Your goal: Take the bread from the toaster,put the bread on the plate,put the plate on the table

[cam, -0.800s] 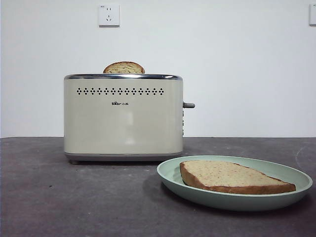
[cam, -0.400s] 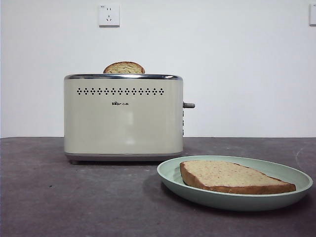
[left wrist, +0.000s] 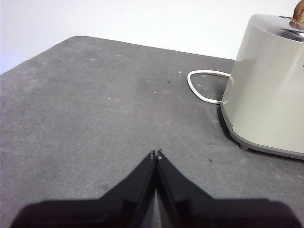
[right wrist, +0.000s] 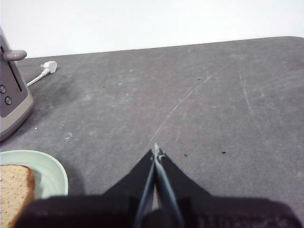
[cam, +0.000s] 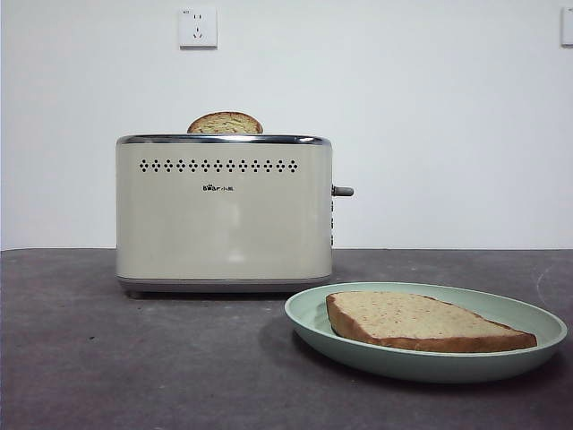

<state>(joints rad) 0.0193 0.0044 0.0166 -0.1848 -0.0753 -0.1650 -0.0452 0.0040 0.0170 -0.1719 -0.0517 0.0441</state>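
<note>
Black jaws of the left gripper are pressed together with nothing between them, hanging above bare tabletop, apart from the toaster. A white cord loops on the tabletop by the toaster's base, toward the far edge. The right gripper is likewise clenched on nothing, its tips meeting over a scuffed, scratched stretch of the tabletop, with the mint-green plate just to one side of it and the toaster's lever end beyond that. A white plug lies near the tabletop's far edge. Neither gripper appears in the front view.

In the front view the cream-beige toaster stands upright, set back from the near edge, its chrome rim on top, a row of small dark holes and a small logo on its face, and its lever sticking out at the side. The domed top of a second slice pokes up from its slot. The plate rests flat on the tabletop, in front of the toaster's lever end and close to it. The bread lies flat in the plate, brown crust around a pale speckled crumb. A white wall socket sits on the wall behind.
</note>
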